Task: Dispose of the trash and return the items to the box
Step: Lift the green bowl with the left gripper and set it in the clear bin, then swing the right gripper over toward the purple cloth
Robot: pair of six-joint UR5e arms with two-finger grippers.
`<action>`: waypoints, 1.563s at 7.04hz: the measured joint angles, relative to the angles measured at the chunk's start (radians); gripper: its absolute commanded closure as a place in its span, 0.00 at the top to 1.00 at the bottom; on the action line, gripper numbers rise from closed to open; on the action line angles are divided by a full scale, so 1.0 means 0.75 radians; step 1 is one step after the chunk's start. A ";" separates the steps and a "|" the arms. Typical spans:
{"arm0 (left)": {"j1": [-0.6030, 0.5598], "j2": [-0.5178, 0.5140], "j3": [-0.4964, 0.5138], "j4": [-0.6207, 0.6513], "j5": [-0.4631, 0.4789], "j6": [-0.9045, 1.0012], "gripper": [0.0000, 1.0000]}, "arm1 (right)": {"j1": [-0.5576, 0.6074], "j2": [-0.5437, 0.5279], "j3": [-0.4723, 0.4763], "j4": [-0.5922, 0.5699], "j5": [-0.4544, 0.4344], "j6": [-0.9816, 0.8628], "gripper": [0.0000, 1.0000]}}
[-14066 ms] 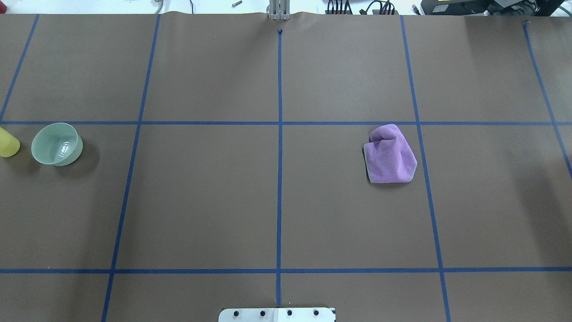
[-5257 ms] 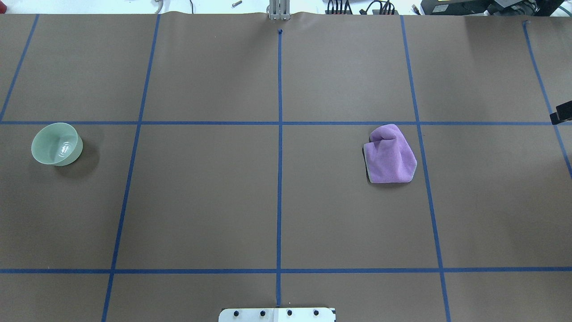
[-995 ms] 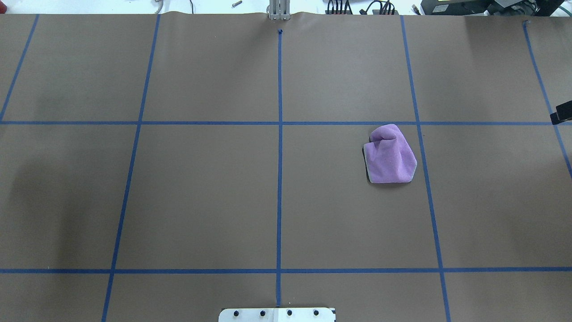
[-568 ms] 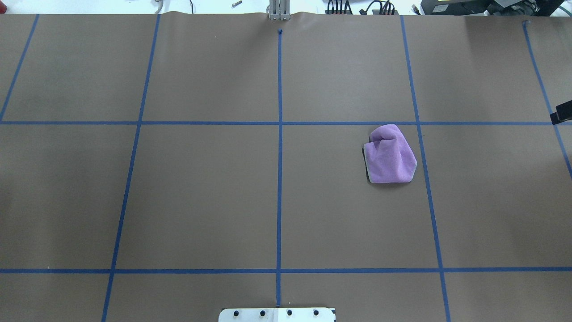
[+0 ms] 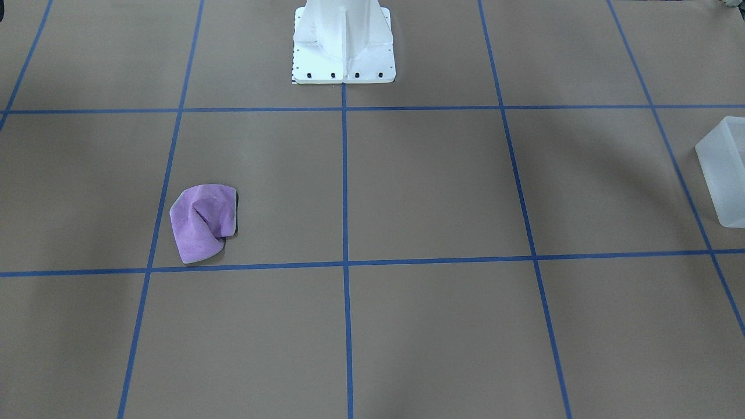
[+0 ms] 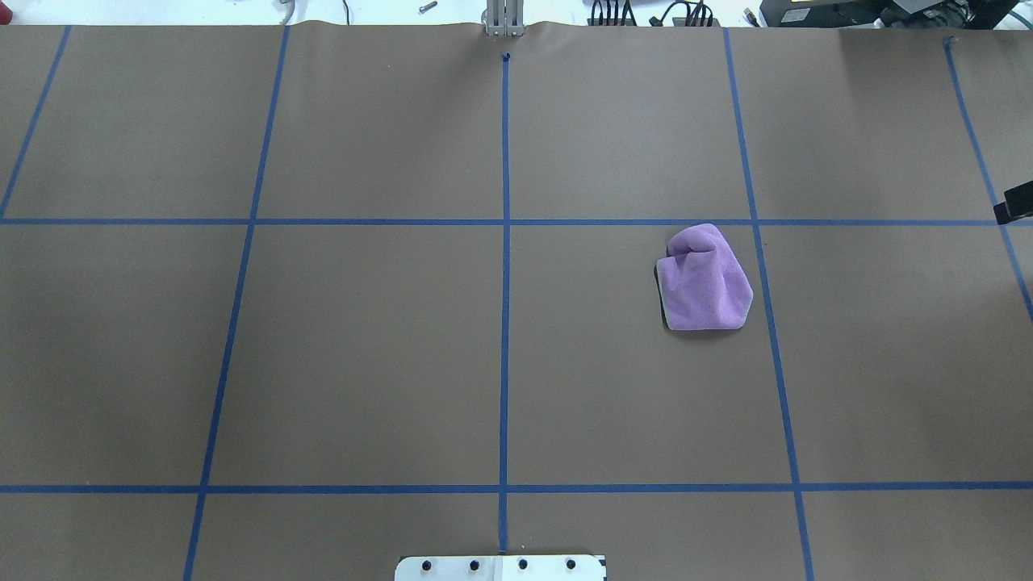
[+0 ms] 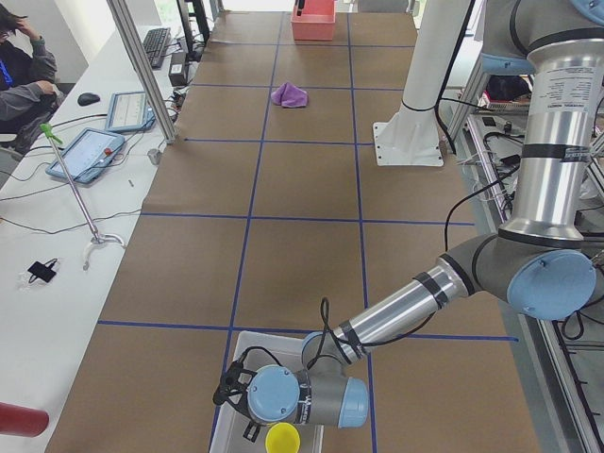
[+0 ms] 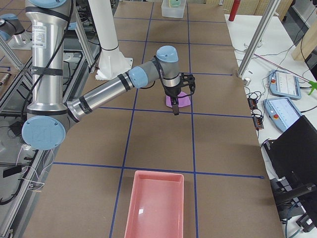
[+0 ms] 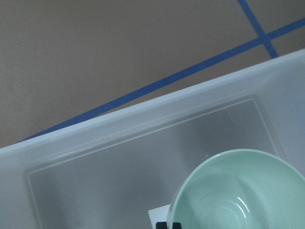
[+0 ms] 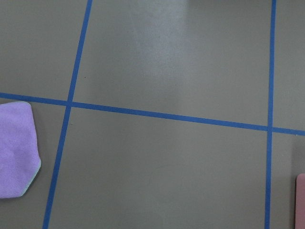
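Front view: one box point(image 5: 724, 174) stood at the tabletop point(image 5: 430, 186) edge, with one purple cloth point(image 5: 204, 223) well apart.
Left view: one cup point(image 7: 283, 439) sat in the box under the left end effector point(image 7: 236, 389), whose opening could not be told.
Left wrist view: one bowl point(image 9: 238, 191) was held by its rim over the box.
Right view: the right end effector point(image 8: 174, 106) hung above the tabletop, its opening likewise untellable.

Crumpled purple cloth point(image 6: 706, 281) on brown table point(image 6: 363, 363), blue tape grid point(image 6: 505, 323), pink tray point(image 8: 154, 206), tablets point(image 7: 87, 153) on side bench point(image 7: 38, 283).
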 measured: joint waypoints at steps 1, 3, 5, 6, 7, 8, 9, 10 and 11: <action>0.013 0.001 0.011 -0.030 0.017 -0.043 0.00 | 0.000 0.000 0.000 0.000 0.000 0.000 1.00; 0.060 0.002 0.022 -0.069 0.024 -0.087 0.00 | 0.000 0.000 0.000 0.000 -0.003 0.000 1.00; 0.130 0.005 0.025 -0.145 0.021 -0.200 0.97 | 0.000 0.000 -0.002 0.000 -0.004 0.000 1.00; 0.152 0.006 0.026 -0.175 0.021 -0.234 0.98 | 0.000 0.000 -0.002 0.000 -0.004 0.000 1.00; 0.162 0.007 0.024 -0.205 0.022 -0.247 0.98 | 0.000 0.000 -0.002 0.000 -0.004 0.000 1.00; 0.163 0.007 0.016 -0.229 0.012 -0.251 0.98 | 0.000 0.000 -0.002 0.000 -0.004 0.001 1.00; 0.146 0.004 0.000 -0.232 -0.021 -0.250 0.98 | 0.000 0.001 -0.001 0.000 -0.003 0.002 1.00; 0.111 -0.003 -0.013 -0.223 -0.063 -0.249 0.98 | 0.000 0.002 0.000 0.000 -0.002 0.003 1.00; 0.073 -0.013 -0.056 -0.174 -0.098 -0.249 0.98 | 0.000 0.003 0.000 0.000 0.000 0.004 1.00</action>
